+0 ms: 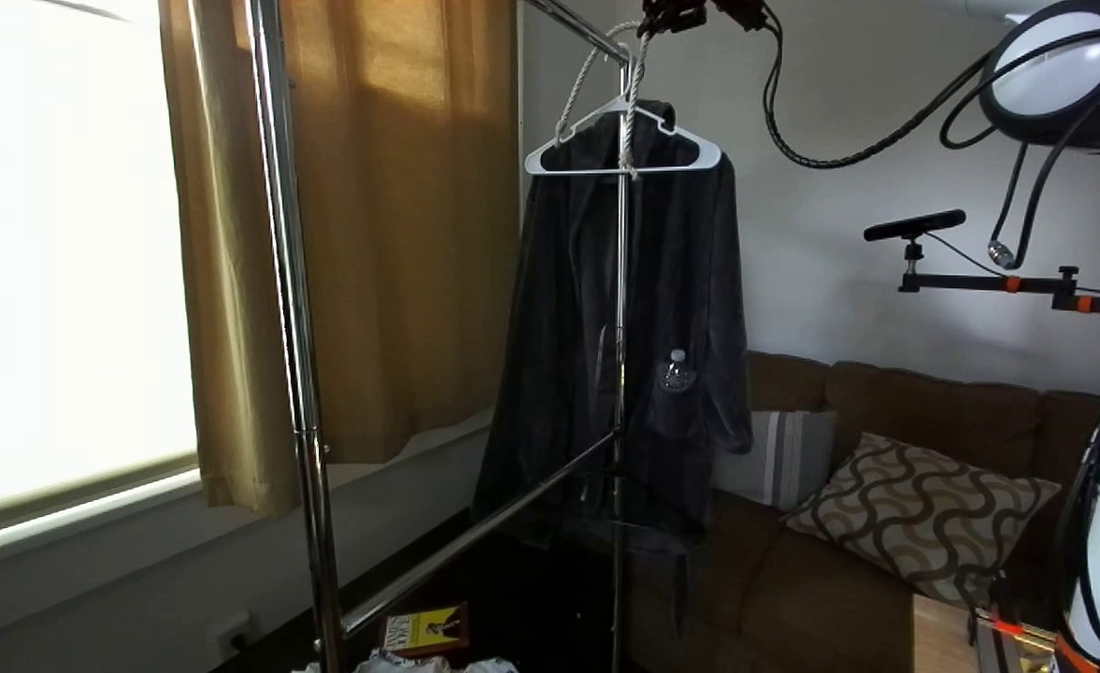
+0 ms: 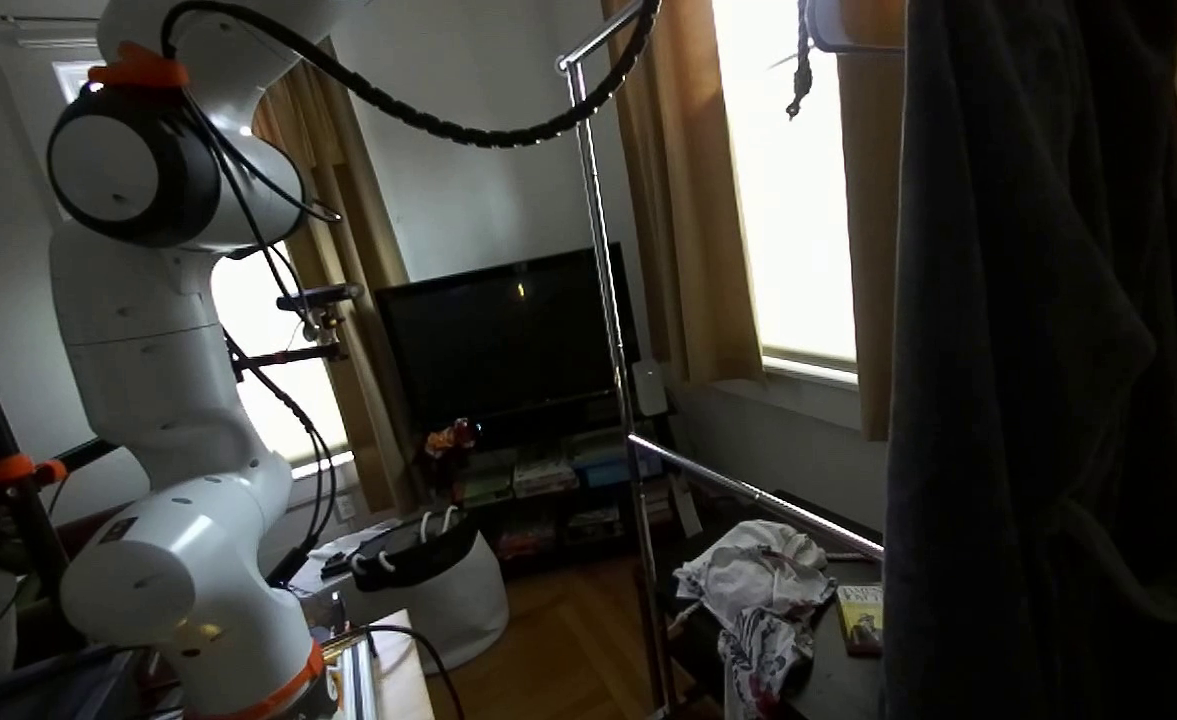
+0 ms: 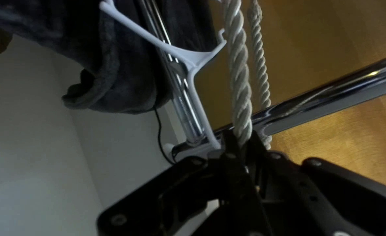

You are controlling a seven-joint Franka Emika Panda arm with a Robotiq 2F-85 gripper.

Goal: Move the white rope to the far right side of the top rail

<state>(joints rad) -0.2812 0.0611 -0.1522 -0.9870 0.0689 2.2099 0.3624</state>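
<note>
Rope (image 3: 239, 72) pinched in jaws, gripped part hidden, top rail (image 3: 325, 100) cropped

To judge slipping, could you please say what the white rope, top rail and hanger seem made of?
White rope: twisted fibre, perhaps synthetic, strands showing a soft sheen. Top rail: polished metal, likely chromed, given mirrored highlights. Hanger: probably smooth plastic, with moulded curves.

A patterned pillow (image 1: 923, 512) rests on a couch (image 1: 942, 407).
</note>
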